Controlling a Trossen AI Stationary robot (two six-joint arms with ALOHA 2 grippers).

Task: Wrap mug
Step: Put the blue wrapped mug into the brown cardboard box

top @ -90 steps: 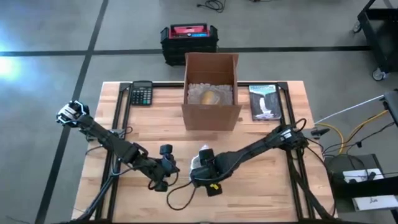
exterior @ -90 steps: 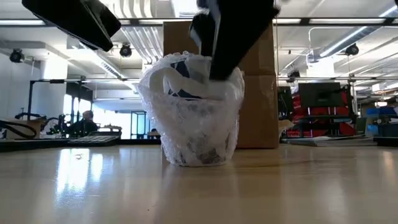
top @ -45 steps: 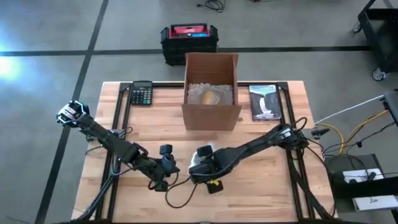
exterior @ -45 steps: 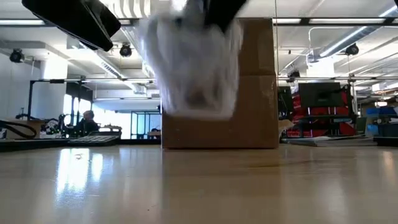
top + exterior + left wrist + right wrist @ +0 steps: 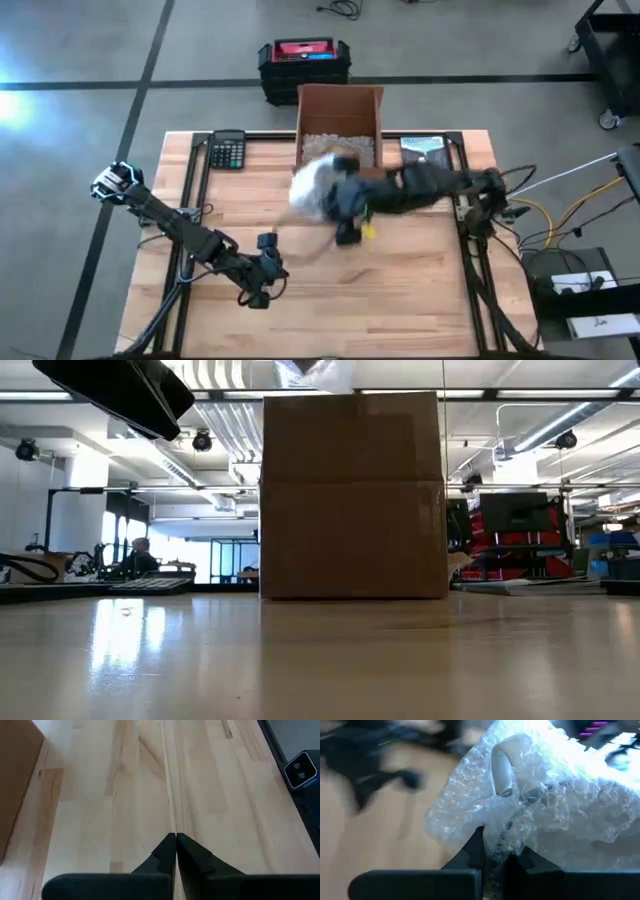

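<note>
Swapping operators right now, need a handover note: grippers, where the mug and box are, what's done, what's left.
Right gripper: jaws shut on the bubble-wrapped mug, held in the air just in front of the cardboard box.
Left gripper: jaws shut, empty, over bare wood at the table's front left.
Box: open, with padding and a yellowish item already inside.
Done: mug wrapped and lifted off the table.
Left: probably lower the mug into the box and release.
</note>
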